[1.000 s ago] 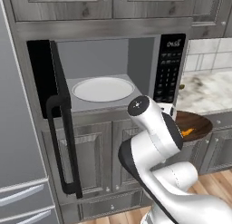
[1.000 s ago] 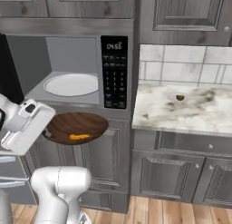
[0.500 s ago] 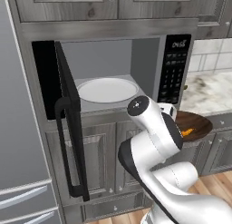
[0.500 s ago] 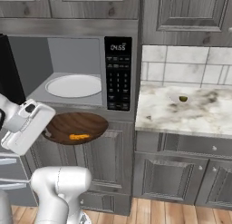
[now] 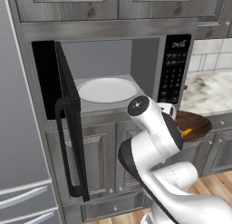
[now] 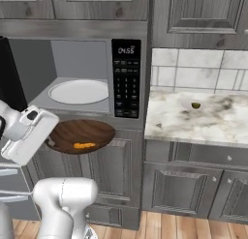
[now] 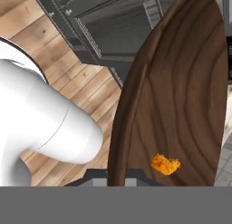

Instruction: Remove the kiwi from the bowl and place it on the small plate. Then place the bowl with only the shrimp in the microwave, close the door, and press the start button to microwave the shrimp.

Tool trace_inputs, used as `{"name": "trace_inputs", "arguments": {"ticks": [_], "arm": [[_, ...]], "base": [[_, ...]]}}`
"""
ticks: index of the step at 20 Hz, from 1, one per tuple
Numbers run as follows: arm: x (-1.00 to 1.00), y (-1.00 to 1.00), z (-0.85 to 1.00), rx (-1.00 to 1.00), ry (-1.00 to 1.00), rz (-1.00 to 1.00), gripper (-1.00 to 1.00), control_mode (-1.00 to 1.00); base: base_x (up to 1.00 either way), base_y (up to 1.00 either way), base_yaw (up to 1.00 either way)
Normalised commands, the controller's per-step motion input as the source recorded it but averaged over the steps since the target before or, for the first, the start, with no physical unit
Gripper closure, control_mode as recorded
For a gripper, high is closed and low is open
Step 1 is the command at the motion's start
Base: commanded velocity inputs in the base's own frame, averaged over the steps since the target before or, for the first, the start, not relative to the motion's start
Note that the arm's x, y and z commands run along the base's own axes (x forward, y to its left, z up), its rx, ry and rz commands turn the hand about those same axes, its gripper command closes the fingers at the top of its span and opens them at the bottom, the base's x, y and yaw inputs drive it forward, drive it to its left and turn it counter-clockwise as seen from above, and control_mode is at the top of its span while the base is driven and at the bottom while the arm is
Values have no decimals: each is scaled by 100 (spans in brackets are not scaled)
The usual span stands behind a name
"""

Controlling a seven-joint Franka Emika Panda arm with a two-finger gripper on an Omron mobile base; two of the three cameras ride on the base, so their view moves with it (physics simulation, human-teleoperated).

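End effector is clamped on the rim of the bowl, jaws narrow, holding it roughly level in front of the cabinets just below the microwave opening. Shrimp sits inside the bowl near its 6 o'clock edge in the right base view; in the hand view it lies at about 5 o'clock, close to the gripped rim. Kiwi is already on the plate on the tabletop, well apart at 3 o'clock from the microwave. Door stands open, swung out at 9 o'clock, handle toward the camera.

Step in hand, as I judge it: get the bowl into the cavity onto the turntable. To do it well: raise the bowl until its bottom clears the lower sill, keep it flat so the shrimp doesn't slide out, go straight in between the door edge and the keypad column, set down centred on the turntable, then let go and back out without dragging the rim. Watch the elbow near the open door.

Hard to make out: fingertips themselves are cut off at the bottom of the hand view, so exact grip depth is unclear. In the left base view the arm covers most of the bowl. Start button can't be picked out on the keypad. Plate is tiny, its outline faint.
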Motion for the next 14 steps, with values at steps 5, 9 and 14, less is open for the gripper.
{"name": "trace_inputs", "arguments": {"ticks": [5,9,14], "arm": [[55,37,23,-4,0,31,100,-100],[52,58,46,-10,-11,34,100,-100],[69,73,9,-1,-1,30,100,-100]], "base": [[0,0,0],[0,0,0],[0,0,0]]}}
